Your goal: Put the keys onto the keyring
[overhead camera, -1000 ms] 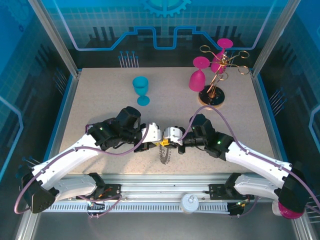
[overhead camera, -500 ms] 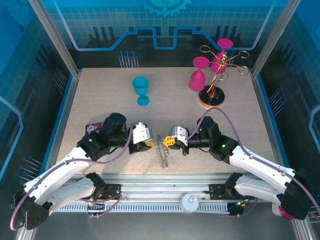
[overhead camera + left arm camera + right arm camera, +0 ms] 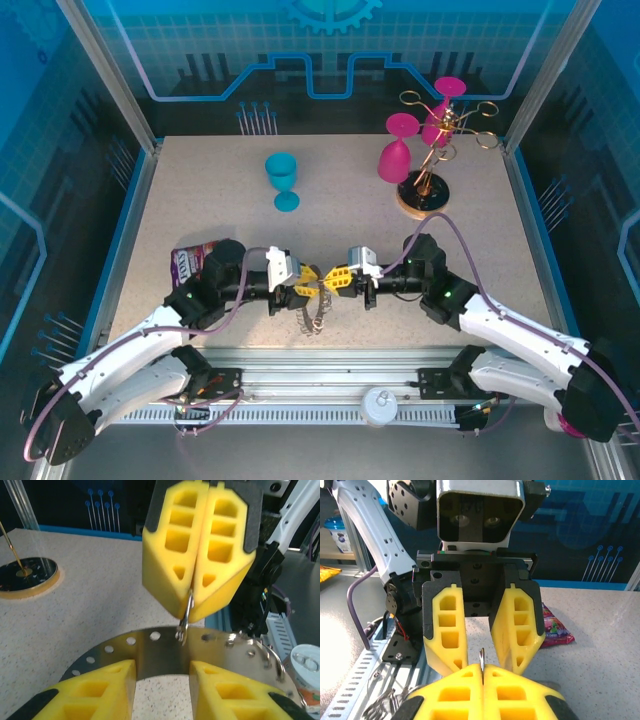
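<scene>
The keyring (image 3: pixel 316 308) is near the front edge of the worktop (image 3: pixel 200 200), between the two arms. From above it looks like a narrow oval, so it is tilted and not flat. In the left wrist view it is a grey band with small holes.

The left gripper (image 3: pixel 306 276) is just above the keyring, a little to its left, with the jaws apart. One yellow finger (image 3: pixel 102 690) is on each side and the band crosses the gap behind them. Whether the fingers touch the band cannot be told.

The right gripper (image 3: pixel 338 278) is just right of the keyring. Its jaws are pressed together on a thin wire loop (image 3: pixel 184 622) that hangs down to a hole in the band.

Well behind the keyring stands a teal goblet (image 3: pixel 283 180). Behind and to the right of the keyring is a gold rack (image 3: pixel 480 139) with pink goblets (image 3: pixel 395 155). A purple packet (image 3: pixel 188 263) lies to the left of the keyring
</scene>
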Motion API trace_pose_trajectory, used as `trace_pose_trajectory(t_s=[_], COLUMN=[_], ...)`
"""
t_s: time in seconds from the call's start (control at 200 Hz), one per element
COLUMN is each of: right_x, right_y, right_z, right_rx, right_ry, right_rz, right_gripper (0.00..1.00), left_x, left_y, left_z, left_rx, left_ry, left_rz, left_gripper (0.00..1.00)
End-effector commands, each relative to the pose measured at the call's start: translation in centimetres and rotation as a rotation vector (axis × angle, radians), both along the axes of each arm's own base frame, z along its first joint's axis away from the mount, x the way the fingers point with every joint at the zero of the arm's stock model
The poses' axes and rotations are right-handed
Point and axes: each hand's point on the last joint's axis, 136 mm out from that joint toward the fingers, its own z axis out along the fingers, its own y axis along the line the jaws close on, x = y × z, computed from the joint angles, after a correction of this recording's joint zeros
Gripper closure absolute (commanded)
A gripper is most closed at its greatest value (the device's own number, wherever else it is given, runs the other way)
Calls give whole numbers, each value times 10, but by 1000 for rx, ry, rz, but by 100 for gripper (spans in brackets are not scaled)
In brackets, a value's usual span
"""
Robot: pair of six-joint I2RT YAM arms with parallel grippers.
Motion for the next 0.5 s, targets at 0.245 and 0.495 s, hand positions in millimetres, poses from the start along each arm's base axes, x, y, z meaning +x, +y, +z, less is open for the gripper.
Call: trace_pose_trajectory(t_s=[0.245, 0.495], right_x=[-3, -3], right_y=[9, 10], right_z=[10, 5], right_rx=[57, 45], right_ry=[-8, -3], right_rz=[33, 27], right_gripper=[100, 100], left_x=[-5, 1], left_y=[-6, -4], left_z=[14, 14], left_rx=[-79, -70], left_ry=[-16, -43], left_rz=[-50, -18], left_gripper=[73, 100])
